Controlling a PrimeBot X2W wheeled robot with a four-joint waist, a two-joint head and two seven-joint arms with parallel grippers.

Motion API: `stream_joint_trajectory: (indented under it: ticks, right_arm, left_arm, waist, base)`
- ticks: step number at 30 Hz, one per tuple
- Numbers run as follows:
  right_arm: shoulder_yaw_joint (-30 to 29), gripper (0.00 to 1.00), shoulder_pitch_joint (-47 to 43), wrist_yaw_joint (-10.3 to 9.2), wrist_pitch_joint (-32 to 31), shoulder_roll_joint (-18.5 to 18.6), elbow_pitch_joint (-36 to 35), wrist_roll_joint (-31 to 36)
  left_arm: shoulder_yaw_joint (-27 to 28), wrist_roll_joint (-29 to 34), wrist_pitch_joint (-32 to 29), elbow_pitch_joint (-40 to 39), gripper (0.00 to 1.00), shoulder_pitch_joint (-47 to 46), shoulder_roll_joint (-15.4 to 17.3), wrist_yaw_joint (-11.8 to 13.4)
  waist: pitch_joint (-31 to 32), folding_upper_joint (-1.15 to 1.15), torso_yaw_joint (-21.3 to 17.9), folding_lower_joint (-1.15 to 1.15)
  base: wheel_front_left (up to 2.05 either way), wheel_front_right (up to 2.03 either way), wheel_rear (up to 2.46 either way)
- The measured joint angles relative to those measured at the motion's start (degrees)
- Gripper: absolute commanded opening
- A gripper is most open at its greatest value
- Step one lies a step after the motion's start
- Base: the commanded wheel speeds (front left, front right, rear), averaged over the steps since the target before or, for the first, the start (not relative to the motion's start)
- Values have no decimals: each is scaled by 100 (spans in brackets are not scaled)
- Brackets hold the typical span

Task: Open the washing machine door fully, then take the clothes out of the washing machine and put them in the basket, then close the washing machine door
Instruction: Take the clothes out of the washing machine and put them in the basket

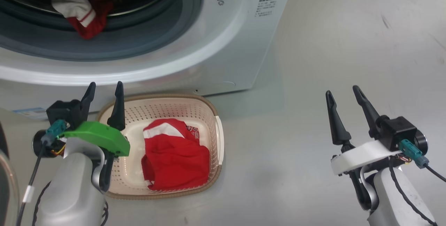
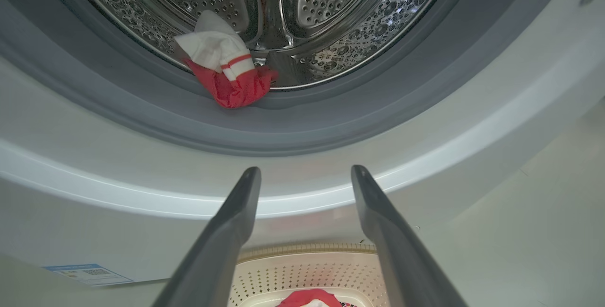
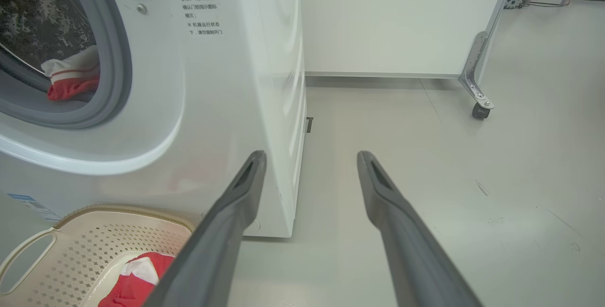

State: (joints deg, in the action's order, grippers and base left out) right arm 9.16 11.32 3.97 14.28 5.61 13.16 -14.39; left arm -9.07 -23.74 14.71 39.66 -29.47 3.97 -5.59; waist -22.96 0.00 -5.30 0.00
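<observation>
Clothes (image 1: 176,156): one piece lies in the basket (image 1: 167,96), set just before the washing machine (image 1: 223,55) mouth, presumably for a short carry, while another piece (image 1: 85,20) hangs at that mouth; left gripper (image 1: 106,90) and right gripper (image 1: 342,95) are spread wide, empty.

The washing machine (image 1: 223,55) before me is white, with a grey door ring and a drum (image 2: 331,9) of shiny steel dotted with holes. The clothes (image 1: 176,156) are red with white panels and stripes. The basket (image 1: 209,114) is cream, perforated and brown-rimmed. My left gripper (image 1: 104,90) wears green and my right gripper (image 1: 343,92) white, both with black fingers.
</observation>
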Motion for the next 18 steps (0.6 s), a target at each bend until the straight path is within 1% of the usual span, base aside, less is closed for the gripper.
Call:
stream_joint_trajectory:
  ticks: [9, 16, 18]
  right_arm:
    - [-25, 100, -360, -15, 0, 42, 41, 40]
    - [-26, 100, -605, -59, 0, 38, 71, 40]
    - [-25, 100, -656, -62, 0, 38, 77, 40]
  left_arm:
    - [151, 315, 0, -1163, 100, 829, 4, 43]
    - [170, 472, 0, -1708, 100, 1440, 4, 77]
    - [171, 512, 0, -1823, 100, 1621, 4, 124]
  waist:
    - [756, 0, 303, 0]
    - [1206, 0, 476, 0]
    - [1325, 0, 513, 0]
  base:
    - [0, 0, 0]
    - [0, 0, 0]
    - [0, 0, 0]
